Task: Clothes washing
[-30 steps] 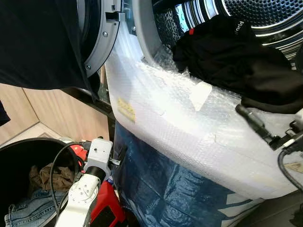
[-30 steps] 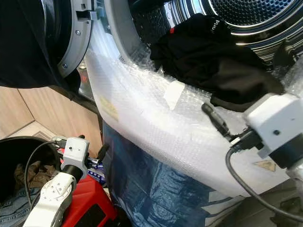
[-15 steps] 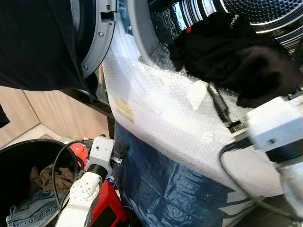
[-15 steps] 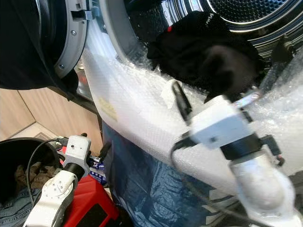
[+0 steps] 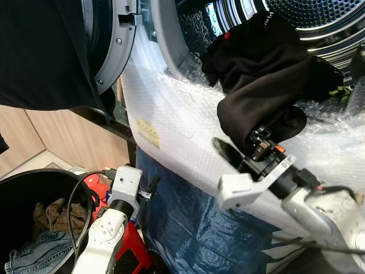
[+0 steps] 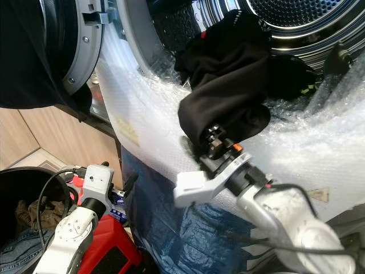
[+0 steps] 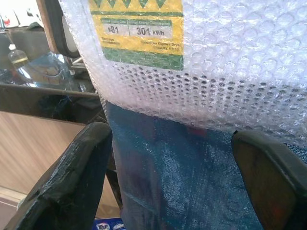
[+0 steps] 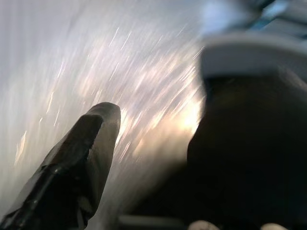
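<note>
A black garment (image 5: 268, 74) hangs out of the washer's steel drum (image 5: 319, 17) and down over the bubble-wrapped front (image 5: 171, 108). My right gripper (image 5: 234, 149) sits under the garment's lower fold, which covers one of its fingers. In the blurred right wrist view, one finger (image 8: 81, 153) stands apart from a dark mass against the bright wrap, so the gripper reads as open. My left gripper (image 5: 149, 187) hangs low by the washer's base. Its fingers (image 7: 72, 182) are open and face the blue plastic and a yellow energy label (image 7: 136, 28).
The washer door (image 5: 108, 51) stands open at upper left, dark inside. A black bin (image 5: 23, 188) at lower left holds jeans (image 5: 28, 257) and a brown cloth (image 5: 54, 211). Blue plastic sheeting (image 5: 188, 228) covers the washer's lower front. A red object (image 5: 134, 257) lies by my left arm.
My right arm has moved from the right toward the middle of the washer's front. The black garment has slid further out and now hangs lower over the lip. The left arm has barely moved.
</note>
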